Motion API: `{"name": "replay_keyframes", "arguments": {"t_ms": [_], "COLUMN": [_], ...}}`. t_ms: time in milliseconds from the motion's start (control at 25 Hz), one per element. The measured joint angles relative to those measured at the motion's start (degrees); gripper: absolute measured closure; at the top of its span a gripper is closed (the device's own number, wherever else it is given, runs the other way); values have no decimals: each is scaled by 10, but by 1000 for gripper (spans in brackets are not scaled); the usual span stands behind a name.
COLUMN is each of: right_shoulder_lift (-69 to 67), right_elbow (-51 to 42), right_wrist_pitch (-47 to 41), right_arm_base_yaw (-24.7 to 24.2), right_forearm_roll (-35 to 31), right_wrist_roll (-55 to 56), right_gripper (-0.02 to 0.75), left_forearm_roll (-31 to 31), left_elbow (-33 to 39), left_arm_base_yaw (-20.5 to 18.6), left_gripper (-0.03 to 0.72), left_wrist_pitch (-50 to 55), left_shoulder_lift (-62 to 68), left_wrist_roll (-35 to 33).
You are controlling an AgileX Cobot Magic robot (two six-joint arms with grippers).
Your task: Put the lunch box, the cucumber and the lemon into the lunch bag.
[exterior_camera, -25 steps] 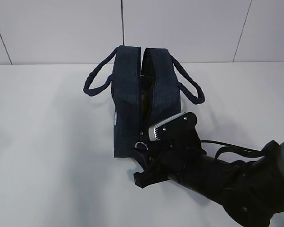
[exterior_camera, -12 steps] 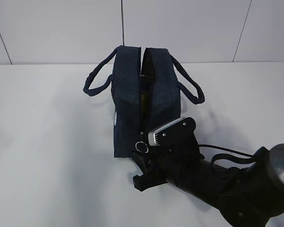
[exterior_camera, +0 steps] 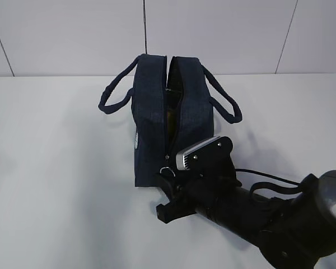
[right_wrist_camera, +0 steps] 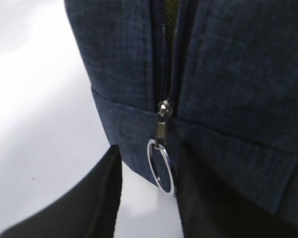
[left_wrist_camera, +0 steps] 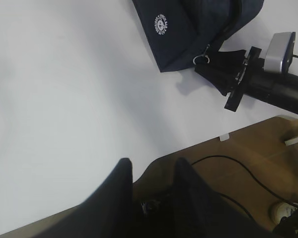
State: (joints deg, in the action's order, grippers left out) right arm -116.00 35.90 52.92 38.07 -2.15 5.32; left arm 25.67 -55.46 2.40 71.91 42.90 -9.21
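Wall: I see pale panels [exterior_camera: 73, 33] behind the table, split by thin dark seams.
Table: white, matte top [exterior_camera: 56, 185]; soft shadows lie on it.
Floor: from my left wrist view, brown wood-look surface [left_wrist_camera: 248, 148] below the table edge.
Cable: a black cable [left_wrist_camera: 248, 173] trails across that floor.

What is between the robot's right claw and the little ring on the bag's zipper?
Nothing visible. In the right wrist view the ring pull hangs in the open gap between the two fingers of the right end effector, at the near end of the lunch bag. Whether a finger touches the ring cannot be told.
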Motion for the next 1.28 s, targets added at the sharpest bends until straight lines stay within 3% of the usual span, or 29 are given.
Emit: {"name": "replay_keyframes", "arguments": {"t_ms": [200,720,1120,1280], "right_shoulder_lift": [0,0,0,0], "right_elbow": [0,0,0,0], "right_wrist_pitch": [0,-10,-13,-18], "right_arm_base_yaw": [0,0,0,0], "right_forearm_roll": [0,-2,-4,-4], "right_wrist_roll": [0,0,0,0], "right_gripper": [517,537,730,738], "left_forearm_roll": [0,16,18,19], "left_elbow": [0,0,0,0], "left_arm_base_yaw": [0,0,0,0], "left_gripper": [503,503,503,503], "left_wrist_pitch": [-2,-2,-2,-1], "left_shoulder_lift": [0,0,0,0], "left_wrist_roll": [0,0,0,0]}}
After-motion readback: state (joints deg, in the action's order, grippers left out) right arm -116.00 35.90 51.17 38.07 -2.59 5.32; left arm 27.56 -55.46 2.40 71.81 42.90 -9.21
